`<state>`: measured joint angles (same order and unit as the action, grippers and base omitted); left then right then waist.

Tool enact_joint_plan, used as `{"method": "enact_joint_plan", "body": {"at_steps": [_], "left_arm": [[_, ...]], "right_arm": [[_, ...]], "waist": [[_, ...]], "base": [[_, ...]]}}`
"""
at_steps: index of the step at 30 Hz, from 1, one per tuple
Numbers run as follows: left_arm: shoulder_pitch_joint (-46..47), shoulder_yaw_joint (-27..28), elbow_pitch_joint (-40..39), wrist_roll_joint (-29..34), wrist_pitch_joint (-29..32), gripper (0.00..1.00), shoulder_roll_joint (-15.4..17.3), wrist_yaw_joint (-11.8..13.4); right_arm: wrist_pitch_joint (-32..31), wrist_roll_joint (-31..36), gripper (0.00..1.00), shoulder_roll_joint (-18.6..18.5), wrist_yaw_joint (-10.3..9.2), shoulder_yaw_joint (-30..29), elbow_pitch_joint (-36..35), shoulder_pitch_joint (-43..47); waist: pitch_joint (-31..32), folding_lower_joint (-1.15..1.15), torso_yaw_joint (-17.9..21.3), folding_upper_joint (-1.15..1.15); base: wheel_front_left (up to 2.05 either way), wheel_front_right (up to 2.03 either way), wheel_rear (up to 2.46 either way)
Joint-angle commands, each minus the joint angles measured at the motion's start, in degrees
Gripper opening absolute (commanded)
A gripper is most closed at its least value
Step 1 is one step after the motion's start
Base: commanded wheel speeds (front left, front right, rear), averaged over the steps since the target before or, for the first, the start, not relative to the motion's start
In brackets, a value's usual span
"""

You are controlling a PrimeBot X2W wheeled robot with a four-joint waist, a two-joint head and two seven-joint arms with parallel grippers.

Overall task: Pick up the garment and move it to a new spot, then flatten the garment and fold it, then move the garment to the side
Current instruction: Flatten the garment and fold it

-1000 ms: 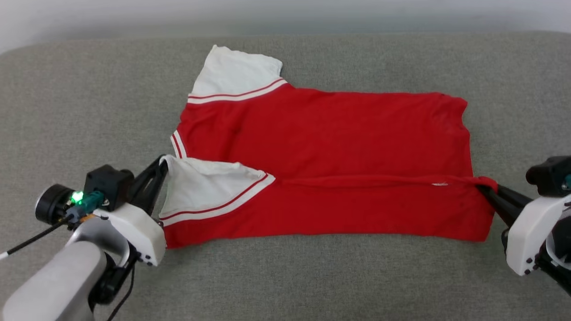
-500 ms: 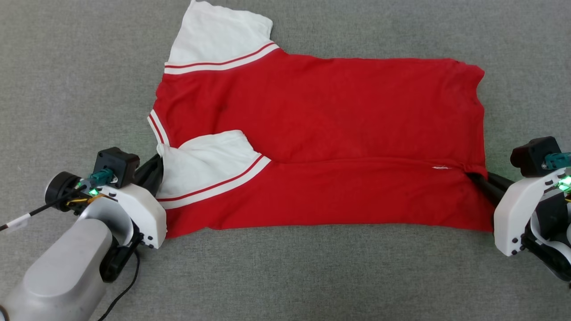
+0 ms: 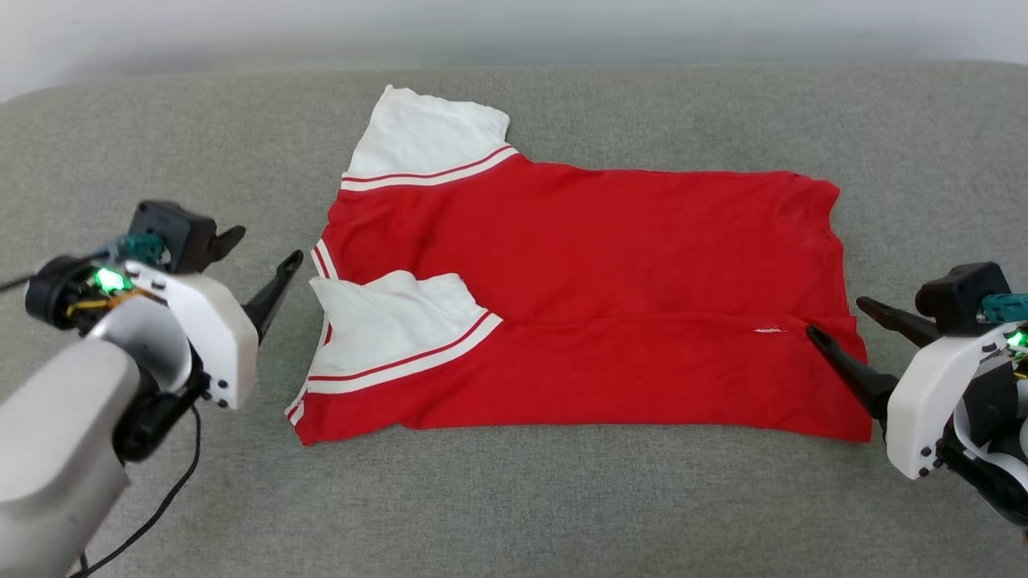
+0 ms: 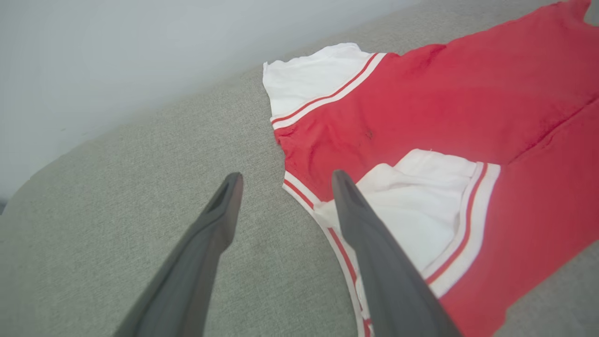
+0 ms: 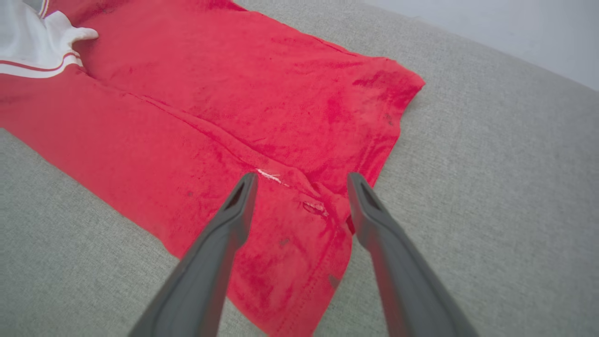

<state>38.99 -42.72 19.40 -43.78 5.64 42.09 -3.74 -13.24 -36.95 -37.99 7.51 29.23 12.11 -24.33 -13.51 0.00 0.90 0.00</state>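
At the centre of the grey cloth-covered tabletop (image 3: 562,498) the garment (image 3: 578,265) lies spread, a red jersey with its collar end towards 9 o'clock and its hem towards 3 o'clock. No lettering shows on the upward side.

A second ago both grippers were pinched shut on the cloth, the left at the near white sleeve (image 3: 385,321) and the right at the hem corner. Now both have let go. The left gripper (image 3: 267,245) sits at 9 o'clock, just beside the collar edge, its jaws apart and empty. The right gripper (image 3: 835,315) sits at 3 o'clock, its jaws apart and empty over the hem edge.

The near long side, at 6 o'clock, is folded over towards the middle, with a crease running from sleeve to hem and the near sleeve lying on top of the red body. The far sleeve (image 3: 426,132), at 11 o'clock, sticks out unfolded.

This looks like the first lengthwise fold laid down and released. The far side probably wants folding next, then moving the garment aside.
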Motion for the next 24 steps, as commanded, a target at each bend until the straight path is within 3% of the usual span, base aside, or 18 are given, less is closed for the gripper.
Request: {"method": "enact_joint_plan", "body": {"at_steps": [1,5,11,12,18,24], "left_arm": [[0.9,-0.1,-0.6,-0.3,0.8,1.00,0.2,-0.3],[2.7,-1.2,-5.2,-4.0,12.0,1.00,3.4,-1.5],[4.7,-3.0,-8.3,-13.3,30.8,1.00,5.2,-1.8],[4.6,-5.2,-6.4,-18.8,42.8,1.00,4.5,-0.3],[3.9,-8.1,-2.2,-18.8,46.7,1.00,2.8,-0.4],[2.0,-11.2,2.0,-17.8,46.9,1.00,0.7,-1.8]], "right_arm": [[-0.1,0.0,1.00,-0.3,-0.05,-0.3,-0.3,0.6],[-0.9,0.4,1.00,-0.2,-0.05,-0.7,-1.6,1.2],[-2.0,0.7,1.00,0.2,-0.05,-1.1,-3.2,1.8],[-3.1,0.4,1.00,0.7,-0.05,0.0,-4.1,0.2],[-3.6,0.3,1.00,1.1,-0.05,1.4,-3.5,-1.8],[-2.4,-0.3,1.00,1.9,-0.05,2.6,-2.1,-4.1]], "waist": [[0.3,0.00,-0.1,0.00],[0.7,0.00,-0.1,0.00],[0.3,0.00,0.1,0.00],[-1.3,0.00,1.2,0.00],[-2.8,0.00,2.6,0.00],[-3.0,0.00,3.6,0.00]], "base": [[0.00,0.00,0.00],[0.00,0.00,0.00],[0.00,0.00,0.00],[0.00,0.00,0.00],[0.00,0.00,0.00],[0.00,0.00,0.00]]}}
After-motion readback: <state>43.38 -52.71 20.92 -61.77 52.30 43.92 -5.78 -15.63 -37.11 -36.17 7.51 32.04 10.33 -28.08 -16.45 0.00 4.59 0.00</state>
